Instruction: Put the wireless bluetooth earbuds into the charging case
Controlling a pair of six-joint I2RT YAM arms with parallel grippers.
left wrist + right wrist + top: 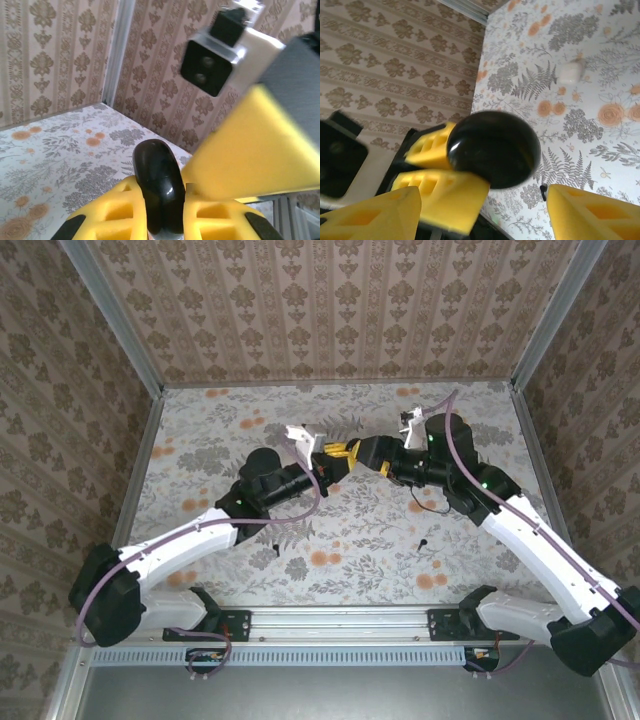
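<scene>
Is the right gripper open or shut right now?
Open. The right gripper has its yellow fingers wide apart in its wrist view, gripping nothing; the black glossy object is clamped in the left gripper.

The light was bright, even and diffuse. In the overhead view the arms cast only faint, soft-edged shadows on the table (200, 430) beneath them. The black rounded object (157, 175), clamped between the left gripper's (160, 215) fingers (112, 212), carried small white glints and a mirror-like sheen. Those fingers, close to the wrist lens, were out of focus. The right gripper's (482, 212) spread fingertips (595, 212) were blurred too, and the table beyond them looked only slightly soft.
</scene>
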